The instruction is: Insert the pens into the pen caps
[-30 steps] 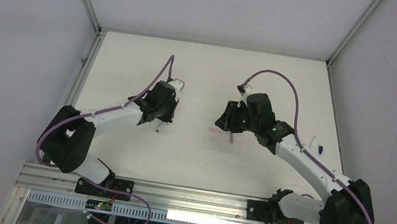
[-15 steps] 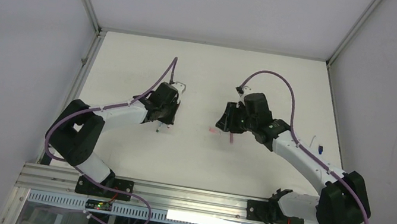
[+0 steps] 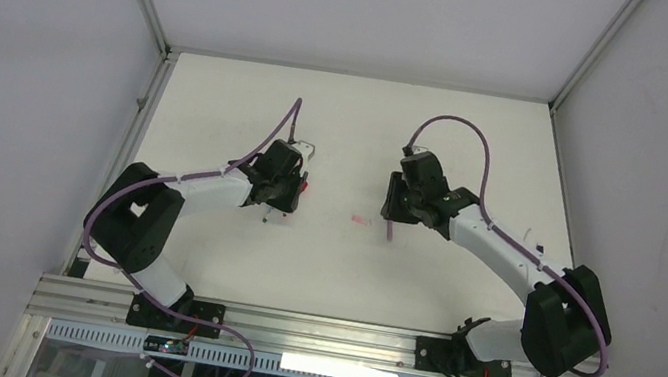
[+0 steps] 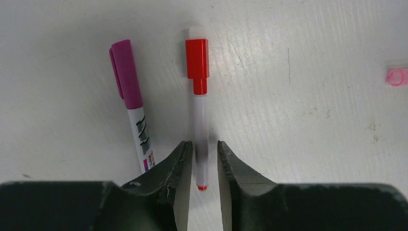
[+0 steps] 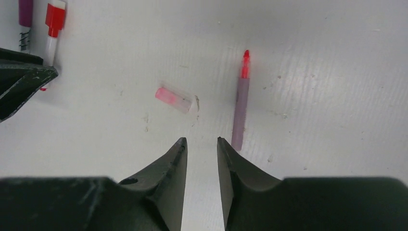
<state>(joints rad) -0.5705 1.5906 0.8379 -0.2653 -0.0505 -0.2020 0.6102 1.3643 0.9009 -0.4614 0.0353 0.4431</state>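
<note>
White, scuffed tabletop inside plain grey walls. Low over it, the left gripper, fingers slackened and barely parted, straddling the white barrel of a red-capped pen lying flat; thin gaps either side, so not clamped. Just beside that pen, a magenta-capped pen, its lower end hidden behind one finger. Well off to the side, a pink cap, loose on its side. Over bare surface, the right gripper, fingers released and empty. Just ahead of its fingertips, that cap and an uncapped pen, greyish barrel, red-pink tip pointing away; near each other, not touching.
</note>
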